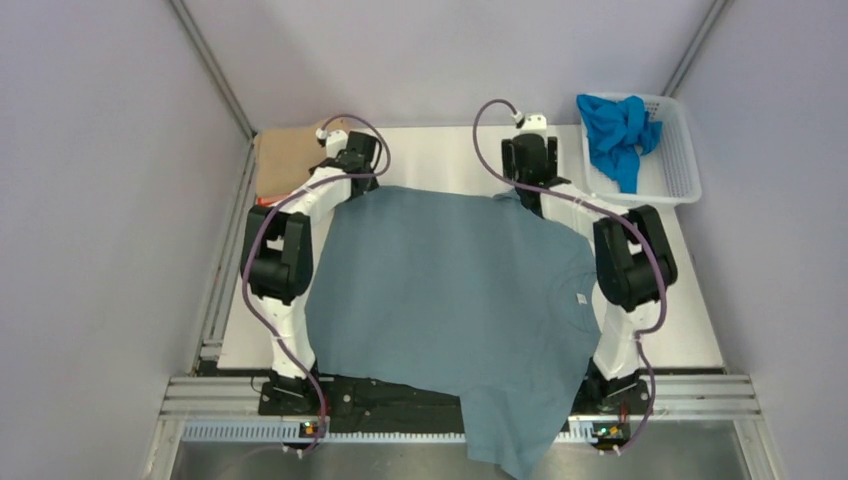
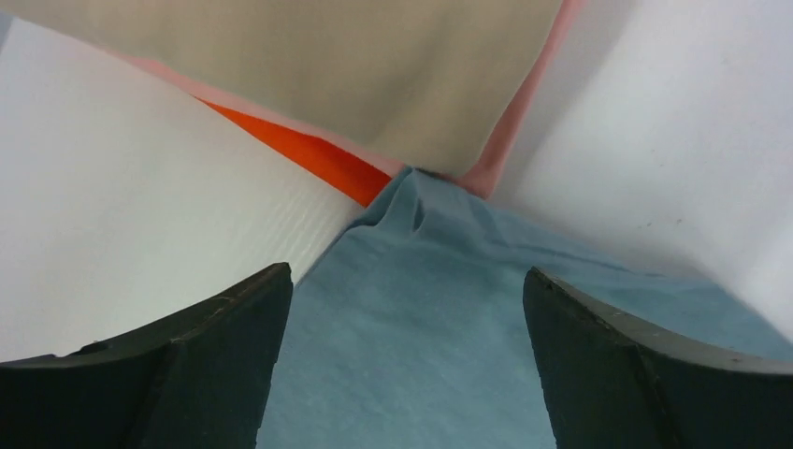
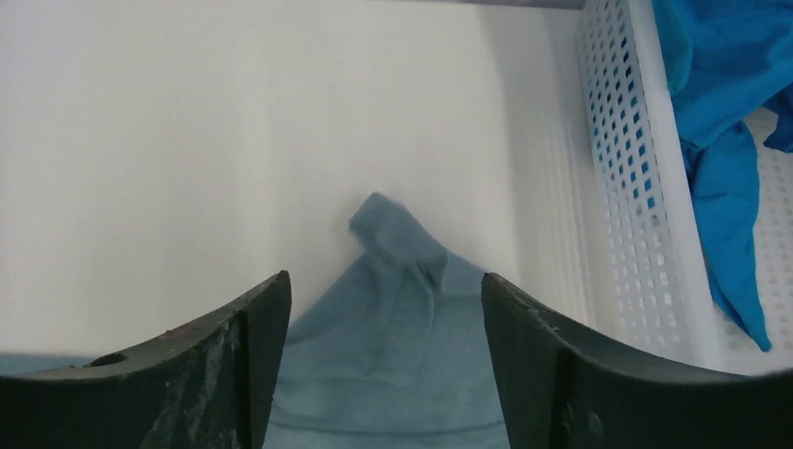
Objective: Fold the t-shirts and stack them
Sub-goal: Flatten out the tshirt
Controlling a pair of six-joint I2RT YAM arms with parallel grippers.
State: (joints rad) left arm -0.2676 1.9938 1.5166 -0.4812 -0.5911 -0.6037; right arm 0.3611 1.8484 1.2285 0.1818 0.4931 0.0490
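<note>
**Ana:** How did the left gripper [image 2: 407, 281] stand?

**Ben:** Its fingers [image 2: 187, 365] were wide apart and clamped on nothing. The grey-blue shirt [image 1: 450, 300] lay under the gap, and a bunched corner of it reached just past the fingertips. Whether the fingers touched the cloth could not be told.

**Ana:** What was that corner pointing at?

**Ben:** A folded pile at the far left corner of the table [image 1: 440, 150]. A tan shirt [image 1: 285, 160] was on top, with a pink shirt [image 2: 524, 103] and an orange shirt [image 2: 318, 159] showing as edges beneath it. The grey-blue corner seemed to touch the pink edge.

**Ana:** And the right gripper [image 3: 383, 281]?

**Ben:** It was spread open as well, with nothing held. Another puckered corner of the grey-blue shirt lay between its fingers on the white table, near the basket [image 3: 645, 187].

**Ana:** Where was that shirt as a whole?

**Ben:** It was spread flat across the middle of the table between the two arms. Its collar tag [image 1: 580, 298] was toward the right arm, and its near part hung over the front edge past the arm bases.

**Ana:** Was anything in the basket?

**Ben:** The bright blue shirt [image 1: 615, 130] was crumpled inside
</note>
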